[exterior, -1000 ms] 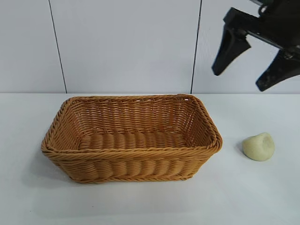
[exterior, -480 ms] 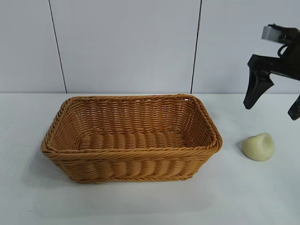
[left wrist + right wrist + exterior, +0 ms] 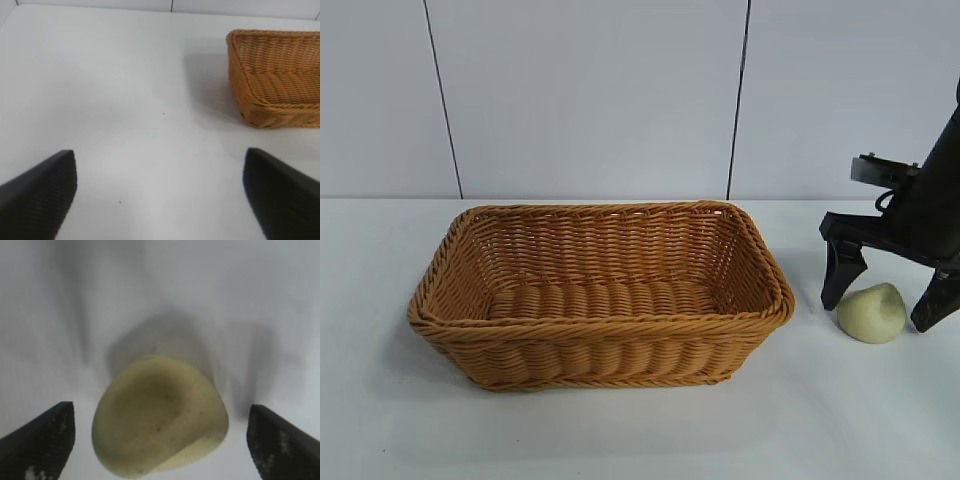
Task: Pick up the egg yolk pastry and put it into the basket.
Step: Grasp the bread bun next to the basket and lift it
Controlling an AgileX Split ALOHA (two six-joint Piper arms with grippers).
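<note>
The egg yolk pastry (image 3: 872, 313), a pale cream-yellow dome, lies on the white table right of the basket (image 3: 600, 296). My right gripper (image 3: 887, 298) is open and low around it, one black finger on each side, neither touching. In the right wrist view the pastry (image 3: 159, 415) sits between the open fingers of my right gripper (image 3: 160, 440), with gaps on both sides. The golden-brown wicker basket has nothing in it. My left gripper (image 3: 160, 195) is open and empty over bare table, out of the exterior view; the basket's corner (image 3: 275, 80) shows in the left wrist view.
The white table (image 3: 620, 430) runs back to a grey panelled wall (image 3: 590, 100). The basket's right rim is a short way left of the right gripper's left finger (image 3: 840, 275).
My right gripper has come down from high at the back right to table level and now straddles the pastry. The pastry and basket have not moved.
</note>
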